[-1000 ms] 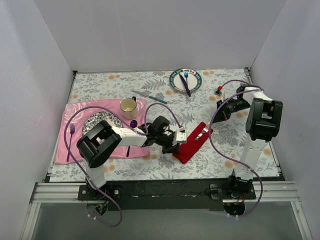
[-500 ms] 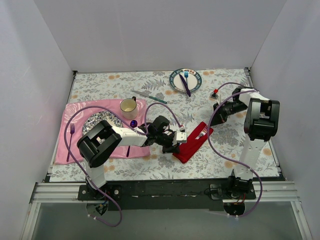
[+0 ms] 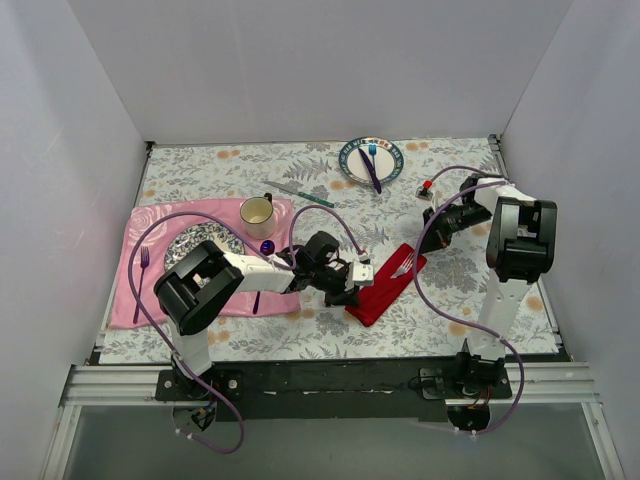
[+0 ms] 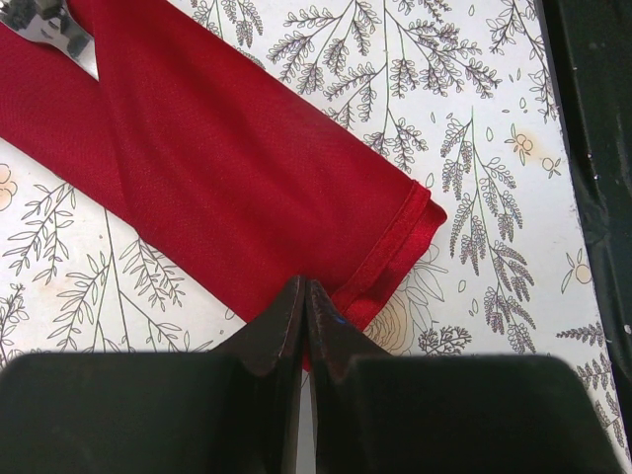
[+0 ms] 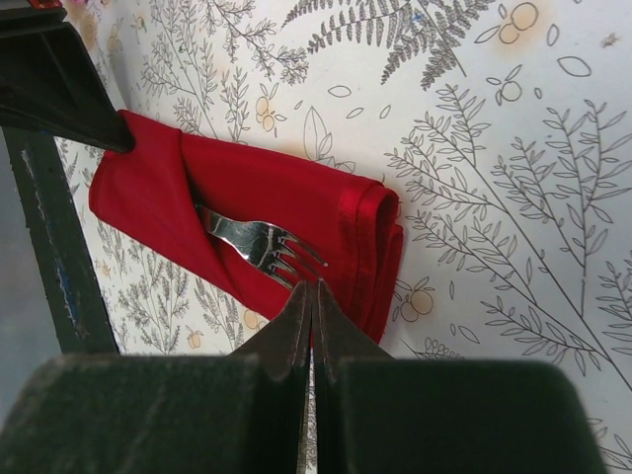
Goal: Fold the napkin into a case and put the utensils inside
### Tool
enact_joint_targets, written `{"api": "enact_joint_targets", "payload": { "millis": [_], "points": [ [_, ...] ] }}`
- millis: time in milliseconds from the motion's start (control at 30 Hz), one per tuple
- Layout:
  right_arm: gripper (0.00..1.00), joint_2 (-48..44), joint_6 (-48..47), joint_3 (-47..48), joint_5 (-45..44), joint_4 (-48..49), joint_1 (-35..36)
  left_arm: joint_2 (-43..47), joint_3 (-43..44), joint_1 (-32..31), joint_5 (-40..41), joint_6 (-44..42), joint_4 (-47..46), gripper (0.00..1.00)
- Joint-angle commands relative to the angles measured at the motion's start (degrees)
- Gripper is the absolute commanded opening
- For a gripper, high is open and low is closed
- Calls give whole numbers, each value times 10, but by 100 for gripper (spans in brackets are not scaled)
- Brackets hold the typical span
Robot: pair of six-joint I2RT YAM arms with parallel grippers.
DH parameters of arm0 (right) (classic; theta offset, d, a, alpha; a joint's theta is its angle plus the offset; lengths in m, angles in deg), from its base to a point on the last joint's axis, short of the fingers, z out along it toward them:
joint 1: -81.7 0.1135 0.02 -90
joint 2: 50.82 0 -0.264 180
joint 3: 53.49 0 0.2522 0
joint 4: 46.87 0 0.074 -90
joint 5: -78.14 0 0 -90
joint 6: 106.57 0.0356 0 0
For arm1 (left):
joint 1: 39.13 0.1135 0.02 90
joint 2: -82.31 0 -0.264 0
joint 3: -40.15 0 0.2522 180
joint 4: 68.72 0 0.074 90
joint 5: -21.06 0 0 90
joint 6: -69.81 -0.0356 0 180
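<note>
On the flowery surface (image 3: 200, 170), near the middle and just right of the pink mat (image 3: 150, 225): the red napkin (image 3: 385, 285), folded into a long thin strip. Lies slanted, with one end close to the arms and the other end farther back to the right.

Tucked in at the far end: the silver fork (image 5: 259, 240). Pokes its pointy head out of the fold and hides its handle inside the cloth.

Farther back on the bare surface, by the yellow mug (image 3: 257, 211): the knife (image 3: 300, 194) with the green handle. Lies flat, well apart from the napkin, not inside it.

At the near end of the napkin: the left fingers (image 4: 276, 331), pressed tight together. Rest their tips right at the sewn edge by the corner. Cannot tell if any cloth is caught between them.

Up past the far end of the napkin: the right fingers (image 5: 291, 331), pressed tight together too, holding nothing. Point down toward the head of the fork without touching it.
</note>
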Motion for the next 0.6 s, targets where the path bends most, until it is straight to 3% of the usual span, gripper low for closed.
{"api": "enact_joint_targets", "payload": {
  "millis": [0, 100, 133, 267, 567],
  "points": [
    [1, -30, -12, -10, 10, -9, 10, -9, 5, 5, 24, -7, 17, 4],
    [10, -31, 0, -1, 3, -1, 10, -1, 6, 5, 26, -1, 18, 11],
    [17, -31, 4, 3, 3, 2, 9, 3, 7, 5, 26, 2, 17, 18],
    [26, -29, 9, 34, 6, -9, 6, 36, 13, 5, 19, 6, 20, 32],
    [48, -44, 30, 86, 14, -16, 5, 128, 46, 5, 17, 26, 71, 49]
  ]
}}
